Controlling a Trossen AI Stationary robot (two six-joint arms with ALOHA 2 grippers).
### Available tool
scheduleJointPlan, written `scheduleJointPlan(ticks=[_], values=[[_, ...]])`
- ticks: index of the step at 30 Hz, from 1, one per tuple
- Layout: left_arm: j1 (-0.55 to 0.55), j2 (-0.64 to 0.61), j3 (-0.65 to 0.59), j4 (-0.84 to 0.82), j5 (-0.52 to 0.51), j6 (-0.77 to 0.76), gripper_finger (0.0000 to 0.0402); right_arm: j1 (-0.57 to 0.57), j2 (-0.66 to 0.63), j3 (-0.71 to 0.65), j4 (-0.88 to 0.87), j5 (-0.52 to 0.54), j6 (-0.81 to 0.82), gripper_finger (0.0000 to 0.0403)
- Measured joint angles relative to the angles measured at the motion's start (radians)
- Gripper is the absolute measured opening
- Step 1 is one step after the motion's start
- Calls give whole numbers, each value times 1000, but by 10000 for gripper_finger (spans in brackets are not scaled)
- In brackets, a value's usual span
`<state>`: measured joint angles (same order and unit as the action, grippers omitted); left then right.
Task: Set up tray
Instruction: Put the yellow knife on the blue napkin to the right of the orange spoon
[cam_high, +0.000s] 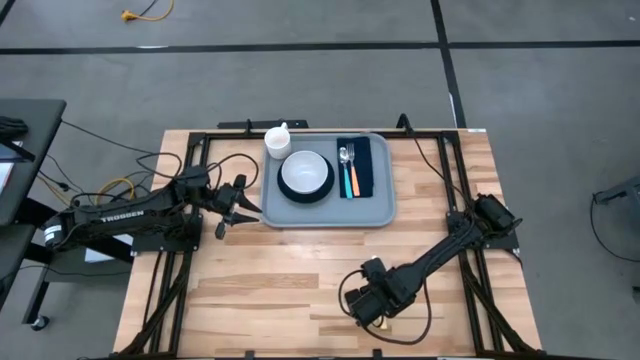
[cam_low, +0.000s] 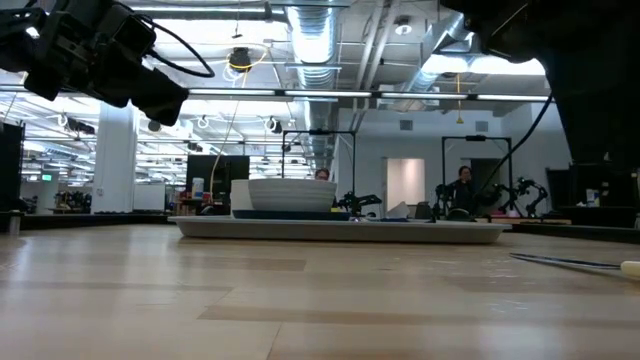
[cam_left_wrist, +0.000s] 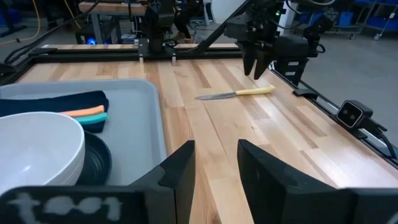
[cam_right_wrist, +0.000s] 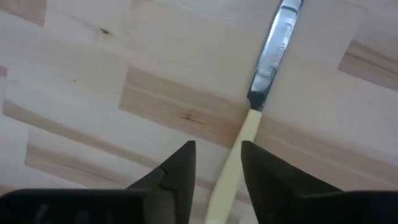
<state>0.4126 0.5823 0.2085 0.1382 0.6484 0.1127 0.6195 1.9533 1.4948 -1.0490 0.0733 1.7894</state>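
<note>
The grey-blue tray (cam_high: 330, 212) lies at the table's far middle. It carries a white bowl (cam_high: 305, 172) on a dark plate and a navy napkin (cam_high: 366, 165) with a fork and spoon on it. A white cup (cam_high: 278, 140) stands at the tray's far left corner. A knife (cam_right_wrist: 273, 50) with a cream handle (cam_right_wrist: 239, 149) lies flat on the wood near the table's near edge. My right gripper (cam_high: 372, 308) hovers over the knife, pointing down and slightly open, apart from it in the left wrist view (cam_left_wrist: 258, 65). My left gripper (cam_high: 243, 207) waits slightly open beside the tray's left rim.
Bare wood stretches between the tray (cam_left_wrist: 140, 102) and the knife (cam_left_wrist: 236, 94). Black frame rails run along the table's left and right sides, and a small camera (cam_left_wrist: 350, 112) sits at the near edge. The knife's blade (cam_low: 565, 262) shows at the right in the low view.
</note>
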Motion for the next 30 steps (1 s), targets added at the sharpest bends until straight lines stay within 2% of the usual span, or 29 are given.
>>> scheduleJointPlan(ticks=[6, 11, 20, 30], values=[[0, 0, 0, -7, 0, 7, 108, 1, 0, -11, -27, -44, 17, 169], [0, 0, 0, -12, 0, 10, 108, 1, 0, -86, 53, -71, 17, 192], [0, 0, 0, -12, 0, 11, 108, 0, 0, -230, 222, -76, 17, 188], [0, 0, 0, -12, -1, 11, 108, -25, -7, -284, 288, -87, 16, 178]])
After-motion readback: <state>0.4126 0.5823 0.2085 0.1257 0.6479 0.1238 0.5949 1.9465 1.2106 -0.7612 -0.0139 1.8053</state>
